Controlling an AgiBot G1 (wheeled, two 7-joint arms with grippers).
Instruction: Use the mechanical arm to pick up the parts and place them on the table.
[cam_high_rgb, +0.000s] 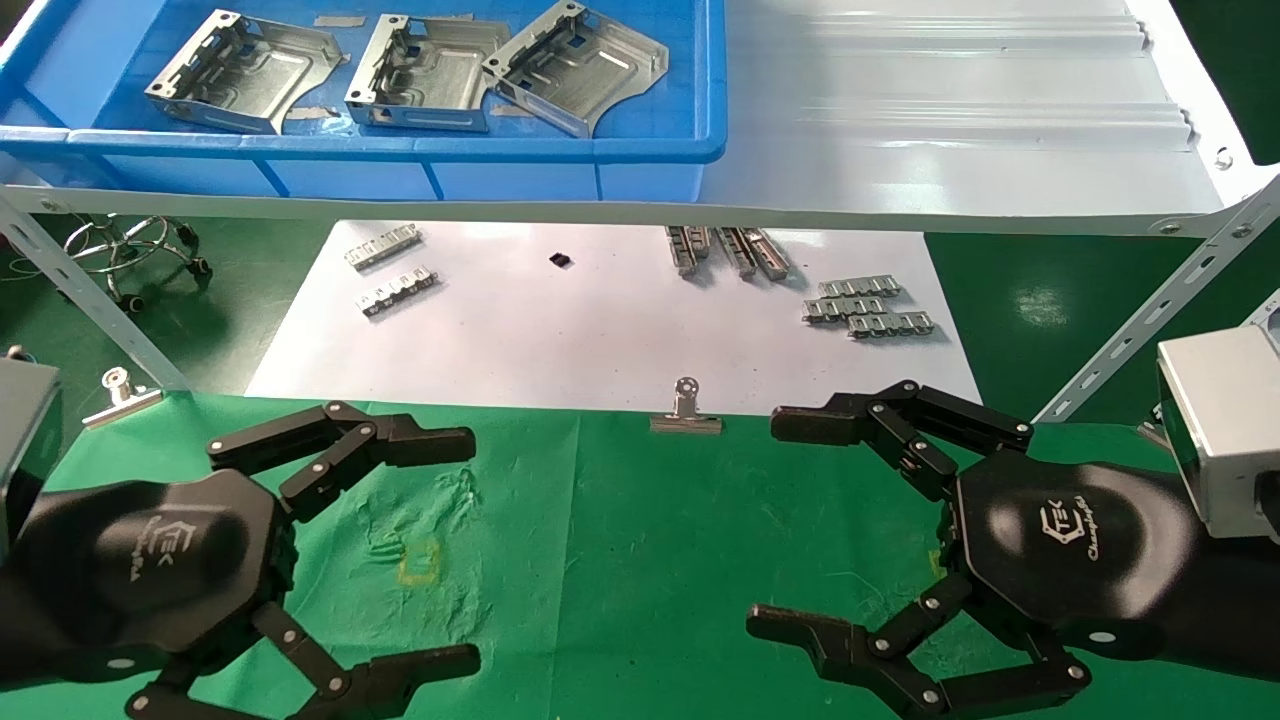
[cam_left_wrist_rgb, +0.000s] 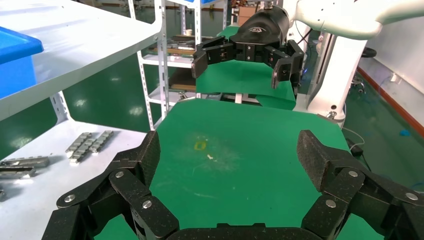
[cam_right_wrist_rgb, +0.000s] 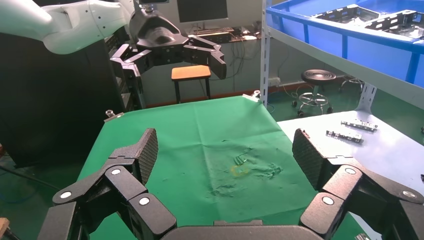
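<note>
My left end effector (cam_high_rgb: 465, 550) hangs over the near left part of the table (cam_high_rgb: 620, 560), fingers spread wide and holding nothing. My right end effector (cam_high_rgb: 765, 525) hangs over the near right part, likewise splayed and empty. The two face each other across the green cloth, well apart.

The cloth is bright green and wrinkled, most of all around a small yellow mark (cam_high_rgb: 418, 562) between my end effectors. A silver binder clip (cam_high_rgb: 686, 410) pinches its far edge at the middle, and another binder clip (cam_high_rgb: 120, 395) sits at the far left corner.

Beyond the cloth lies a white sheet (cam_high_rgb: 560, 330) carrying small ribbed metal strips (cam_high_rgb: 868, 305) in loose groups and one tiny black piece (cam_high_rgb: 561, 260).

Above that runs a pale grey metal shelf (cam_high_rgb: 950, 120) on perforated angle posts. A blue plastic bin (cam_high_rgb: 400, 160) stands on the shelf's left half, and the three parts (cam_high_rgb: 425, 75) lie inside it in a row: silver stamped brackets, the rightmost leaning onto the middle one. None is on the table.

The floor is glossy dark green. The chrome base of a stool (cam_high_rgb: 135, 250) shows under the shelf at the left. From my right wrist I also see a wooden-topped stool (cam_right_wrist_rgb: 190, 73) and a monitor (cam_right_wrist_rgb: 200, 10) behind the far arm.
</note>
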